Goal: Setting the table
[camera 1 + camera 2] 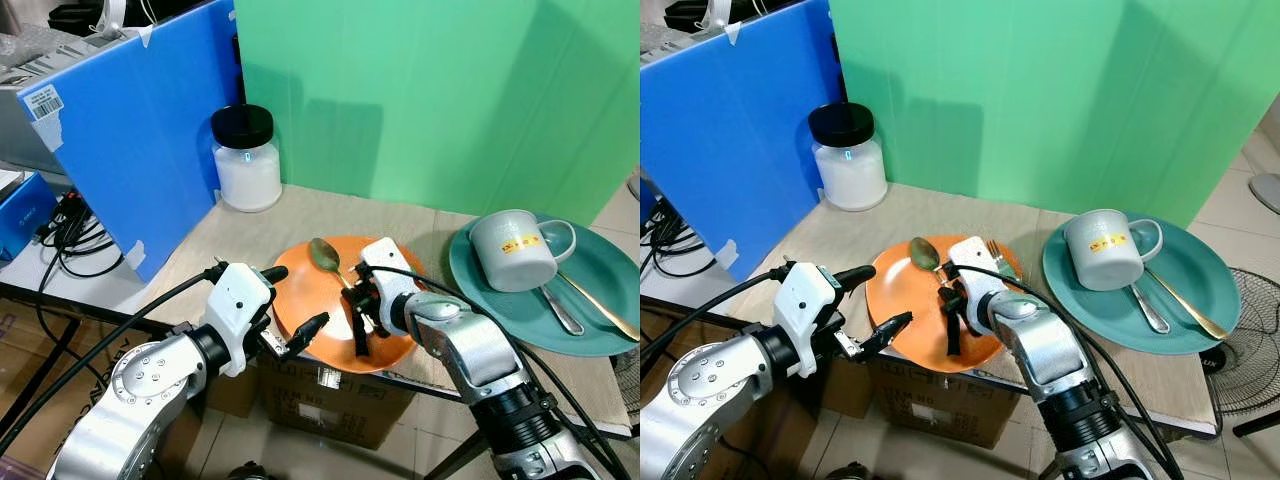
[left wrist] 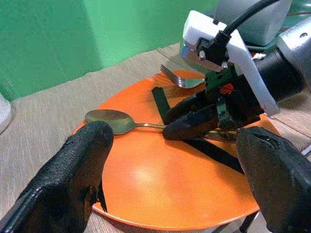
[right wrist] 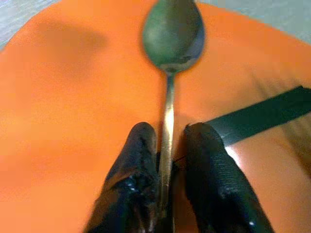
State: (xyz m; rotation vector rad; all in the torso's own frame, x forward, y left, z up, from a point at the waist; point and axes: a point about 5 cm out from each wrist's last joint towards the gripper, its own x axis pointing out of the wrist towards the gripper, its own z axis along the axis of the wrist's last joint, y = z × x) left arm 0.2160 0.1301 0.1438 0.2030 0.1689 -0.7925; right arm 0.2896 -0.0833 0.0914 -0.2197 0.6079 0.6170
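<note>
An orange plate (image 1: 300,300) lies at the table's front edge. On it rests a brass-coloured spoon (image 1: 324,254), bowl toward the back, beside a silver fork (image 2: 181,80). My right gripper (image 3: 166,160) is over the plate, open around the spoon's handle (image 3: 168,116) with one black finger on each side. A black strap (image 2: 214,153) lies across the plate under it. My left gripper (image 1: 295,305) is open at the plate's front left rim, its fingers (image 2: 82,160) spread wide with nothing between them.
A teal plate (image 1: 600,280) at the right holds a grey mug (image 1: 512,250), a silver spoon (image 1: 562,310) and a gold utensil (image 1: 600,305). A white jar with a black lid (image 1: 246,160) stands at the back left by a blue board (image 1: 140,120). Green panels back the table.
</note>
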